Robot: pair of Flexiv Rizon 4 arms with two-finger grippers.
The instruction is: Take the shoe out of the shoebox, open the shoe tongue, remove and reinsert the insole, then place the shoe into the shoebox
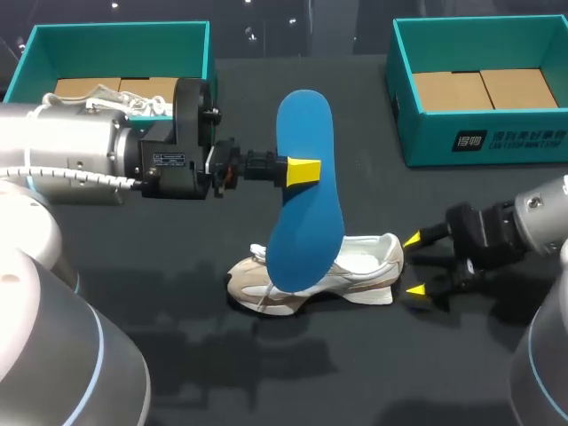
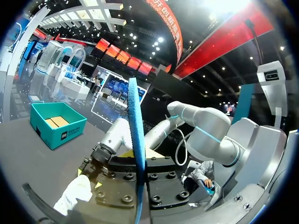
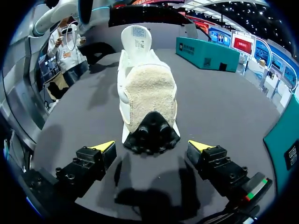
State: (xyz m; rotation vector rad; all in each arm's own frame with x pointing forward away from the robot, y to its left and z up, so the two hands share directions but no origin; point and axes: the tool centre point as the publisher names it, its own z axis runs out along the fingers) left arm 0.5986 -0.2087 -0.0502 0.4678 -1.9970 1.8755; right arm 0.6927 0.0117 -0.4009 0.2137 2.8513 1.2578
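My left arm's end effector (image 1: 304,171) is clenched on the long blue foam insole (image 1: 306,195) and holds it upright over the beige-and-white sneaker (image 1: 355,266); I cannot tell whether the two touch. The sneaker lies on the dark surface (image 1: 355,364), outside both open teal cardboard shoeboxes (image 1: 35,53) (image 1: 497,142) at the far side. My right end effector (image 3: 152,147) is released, its yellow-tipped fingers spread just behind the heel without touching it.

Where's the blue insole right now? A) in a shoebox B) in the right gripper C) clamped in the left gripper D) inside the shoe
C: the left gripper clamps the blue insole, out of the shoe; the right gripper stands open by the heel.
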